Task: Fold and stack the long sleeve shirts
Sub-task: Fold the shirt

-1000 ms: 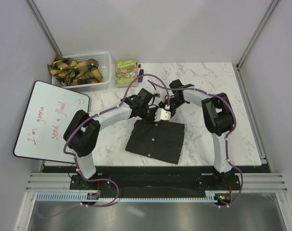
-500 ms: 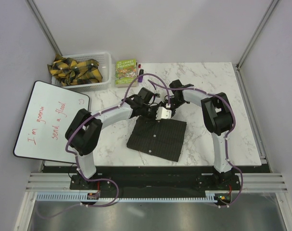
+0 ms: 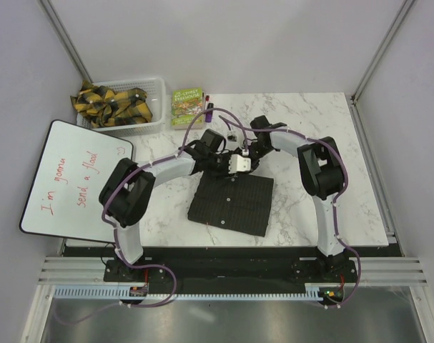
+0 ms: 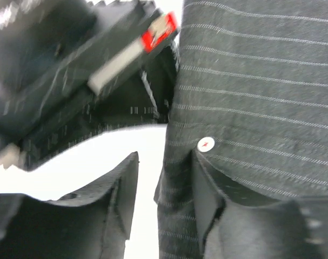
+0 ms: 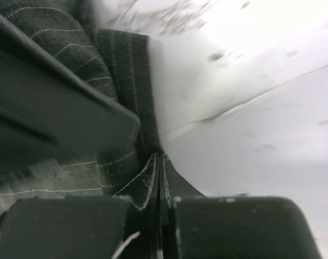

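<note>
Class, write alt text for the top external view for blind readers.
A folded dark shirt lies on a marble table; the left pincer and right pincer meet at its far edge. A basket, book and whiteboard sit left.

Left gripper sprung apart (was clamped); right gripper still closed; shirt settled flatter.

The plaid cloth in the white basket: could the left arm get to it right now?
Probably yes. The left gripper stands open at the folded shirt's far edge, and only bare table lies between it and the open-topped basket holding the plaid cloth.
</note>
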Controlling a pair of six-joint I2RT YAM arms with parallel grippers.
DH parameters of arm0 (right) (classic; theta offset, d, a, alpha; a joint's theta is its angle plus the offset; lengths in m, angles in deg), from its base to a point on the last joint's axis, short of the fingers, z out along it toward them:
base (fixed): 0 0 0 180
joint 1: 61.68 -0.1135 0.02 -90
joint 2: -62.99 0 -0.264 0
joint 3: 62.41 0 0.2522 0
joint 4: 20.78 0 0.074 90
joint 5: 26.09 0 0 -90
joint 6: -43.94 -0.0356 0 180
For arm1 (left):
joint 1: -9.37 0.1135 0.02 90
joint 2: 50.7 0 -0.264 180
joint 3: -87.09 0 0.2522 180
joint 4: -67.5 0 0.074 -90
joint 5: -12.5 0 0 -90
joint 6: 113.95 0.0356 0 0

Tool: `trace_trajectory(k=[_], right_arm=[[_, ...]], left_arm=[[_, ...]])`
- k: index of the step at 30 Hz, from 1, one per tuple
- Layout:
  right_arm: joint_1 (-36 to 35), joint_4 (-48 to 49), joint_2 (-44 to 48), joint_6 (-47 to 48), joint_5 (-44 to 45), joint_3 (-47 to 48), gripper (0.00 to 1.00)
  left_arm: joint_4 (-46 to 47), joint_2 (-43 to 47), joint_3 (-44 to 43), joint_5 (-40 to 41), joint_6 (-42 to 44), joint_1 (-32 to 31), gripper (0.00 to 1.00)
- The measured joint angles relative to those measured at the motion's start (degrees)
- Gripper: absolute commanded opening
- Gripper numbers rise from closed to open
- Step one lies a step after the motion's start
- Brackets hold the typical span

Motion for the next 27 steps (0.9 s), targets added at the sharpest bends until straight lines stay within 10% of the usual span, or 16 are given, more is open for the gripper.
trace_trajectory(k=[4, 14, 27], right_arm=[[0.2, 1.3, -2.1, -1.1, 1.9, 4.5, 0.07], [4.4, 4.6, -1.8, -5.8, 10.8, 15.6, 0.82], [5.6, 11.2, 30.4, -24.8, -6.4, -22.6, 0.8]], left_arm=[[-0.8, 1.8, 0.0, 0.9, -4.7, 3.4, 0.65], [-9.2, 11.1, -2.6, -6.8, -27.9, 15.6, 0.72], [-5.6, 7.2, 4.0, -27.1, -61.5, 16.5, 0.7]])
